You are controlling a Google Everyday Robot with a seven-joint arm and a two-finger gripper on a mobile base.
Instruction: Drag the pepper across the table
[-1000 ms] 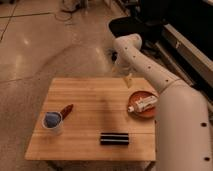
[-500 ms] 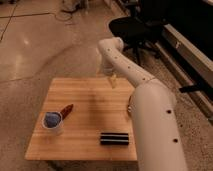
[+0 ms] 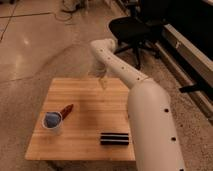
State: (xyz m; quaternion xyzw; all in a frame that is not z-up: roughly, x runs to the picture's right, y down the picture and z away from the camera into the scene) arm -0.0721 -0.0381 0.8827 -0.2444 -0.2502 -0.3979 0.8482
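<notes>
The pepper [image 3: 66, 110] is a small, slim, dark red-brown chili lying on the light wooden table [image 3: 87, 127], left of centre, its lower end beside a white cup. My white arm reaches from the lower right over the table's right side to the far edge. My gripper [image 3: 102, 81] hangs well above the far edge of the table, well to the right of and beyond the pepper. It holds nothing that I can see.
A white cup with a blue thing inside [image 3: 52, 121] stands at the left, touching the pepper. A black bar [image 3: 115, 138] lies near the front edge. A black office chair [image 3: 131, 31] stands behind the table. My arm hides the table's right side.
My arm has swung left, from over the right side of the table toward the middle of its far edge. It now covers the orange-red plate. The pepper, cup and bar have not moved.
</notes>
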